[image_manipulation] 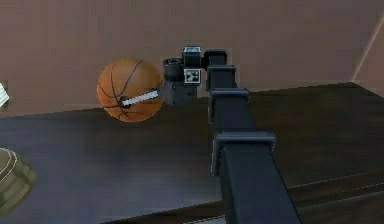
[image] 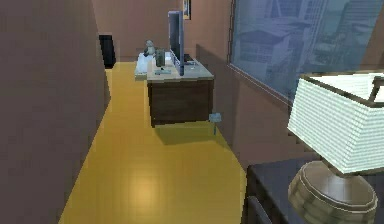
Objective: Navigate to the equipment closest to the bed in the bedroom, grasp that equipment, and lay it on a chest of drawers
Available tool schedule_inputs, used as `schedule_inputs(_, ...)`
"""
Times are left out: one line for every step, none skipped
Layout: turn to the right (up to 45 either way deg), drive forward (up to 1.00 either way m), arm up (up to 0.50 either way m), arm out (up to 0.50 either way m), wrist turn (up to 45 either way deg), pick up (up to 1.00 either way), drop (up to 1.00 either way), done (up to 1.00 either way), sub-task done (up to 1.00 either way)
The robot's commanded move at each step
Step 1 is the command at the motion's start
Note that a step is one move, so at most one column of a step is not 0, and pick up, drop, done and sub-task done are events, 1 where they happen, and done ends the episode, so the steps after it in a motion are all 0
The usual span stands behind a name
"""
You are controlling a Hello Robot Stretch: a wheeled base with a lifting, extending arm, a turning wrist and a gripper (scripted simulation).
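A yellow floor (image: 150,150) runs away toward twelve o'clock in the forward view, between a brown wall on the left and a big window (image: 290,40) at two o'clock. A brown table (image: 180,98) stands at twelve o'clock with a monitor and a few small things on top. At five o'clock a dark table (image: 275,180) carries a lamp (image: 340,130) with a pale ribbed shade. In the arm side view the same dark table (image_manipulation: 100,160) spreads across the lower half below a bare brown wall (image_manipulation: 280,40), and the lamp's round foot sits at eight o'clock. The arm (image_manipulation: 245,160) rises from six o'clock and reaches out over the table top toward twelve. At its far end the pincer (image_manipulation: 140,98) points toward nine o'clock, straight into the basketball (image_manipulation: 125,78). The ball lies at ten o'clock in this view, just on the nine o'clock side of the pincer's body, with a pale finger (image_manipulation: 145,98) crossing its lower front. Its underside overlaps the table's far edge, so I cannot tell whether it rests there or hangs above, nor whether the pincer grips it. Being round, it has no long axis. The laying-down likely turns on that gap beneath the ball.
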Motion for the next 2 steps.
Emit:
schedule_inputs(0.0,0.0,0.0,-0.1,0.0,0.0,0.0,0.0,0.0)
schedule_inputs(0.0,0.0,0.0,0.0,0.0,0.0,0.0,1.0,0.0)
